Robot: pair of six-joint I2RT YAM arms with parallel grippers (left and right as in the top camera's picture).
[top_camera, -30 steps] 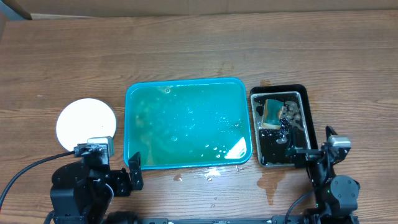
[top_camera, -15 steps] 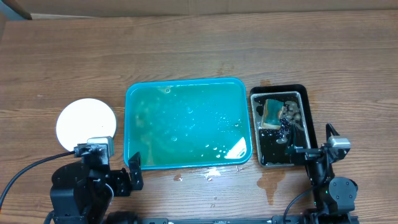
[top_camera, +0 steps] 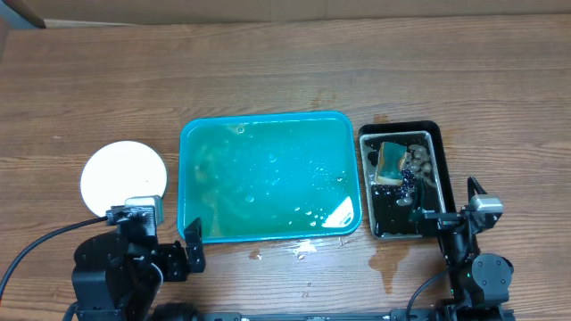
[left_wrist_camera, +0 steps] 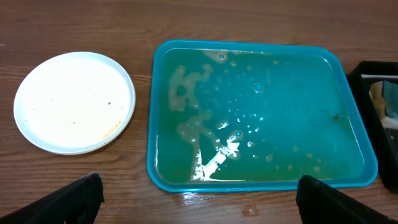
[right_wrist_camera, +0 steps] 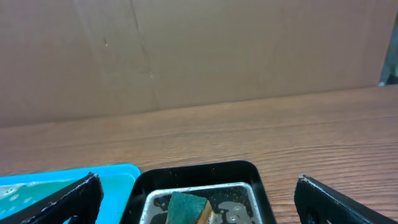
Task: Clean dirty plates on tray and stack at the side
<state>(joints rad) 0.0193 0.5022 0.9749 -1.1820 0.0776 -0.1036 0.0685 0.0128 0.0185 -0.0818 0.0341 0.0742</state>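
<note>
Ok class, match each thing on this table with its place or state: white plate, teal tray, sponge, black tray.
Things:
1 white plate
2 teal tray
3 sponge
4 black tray

Places or states:
A holds cloudy water
B lies inside the black tray
C sits alone, left of the teal tray
D sits just right of the teal tray

Pairs: 1-C, 2-A, 3-B, 4-D

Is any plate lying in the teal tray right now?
No, the teal tray holds only sudsy water; the one visible white plate rests on the table to its left.
</note>
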